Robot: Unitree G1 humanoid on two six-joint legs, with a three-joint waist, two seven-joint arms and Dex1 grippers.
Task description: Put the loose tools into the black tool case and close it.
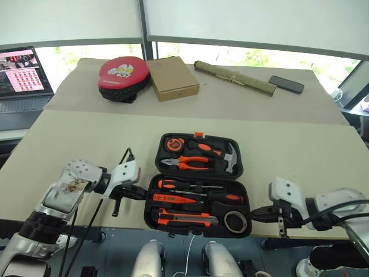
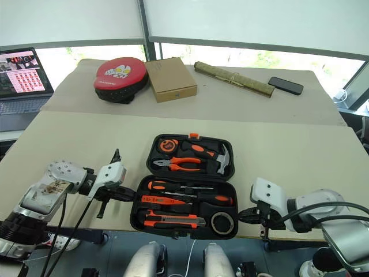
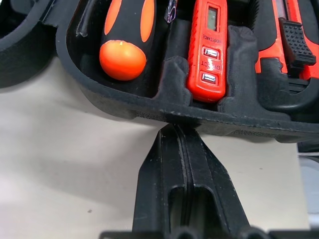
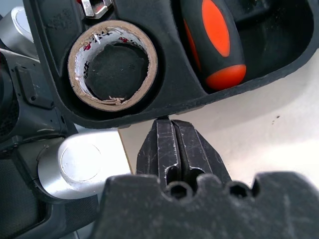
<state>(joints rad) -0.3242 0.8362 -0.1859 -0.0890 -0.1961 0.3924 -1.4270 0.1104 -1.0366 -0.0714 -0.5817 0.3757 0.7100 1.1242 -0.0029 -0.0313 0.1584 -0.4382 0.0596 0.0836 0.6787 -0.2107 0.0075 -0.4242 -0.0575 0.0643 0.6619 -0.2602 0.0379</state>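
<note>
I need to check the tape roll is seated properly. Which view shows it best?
The right wrist view: the tape roll sits close up, lying flat in its recess of the black tool case. Both eye views show it small at the case's near right corner. The left wrist view shows other recesses.

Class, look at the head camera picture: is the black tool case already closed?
No: the black tool case lies open on the table, with the screwdrivers, utility knife and tape roll showing in its recesses.

A tan table (image 1: 300, 150) fills mid-frame; at the top, white blinds (image 1: 253, 20) hang over bright windows (image 1: 230, 56), and an open laptop (image 1: 20, 78) sits at upper left
</note>
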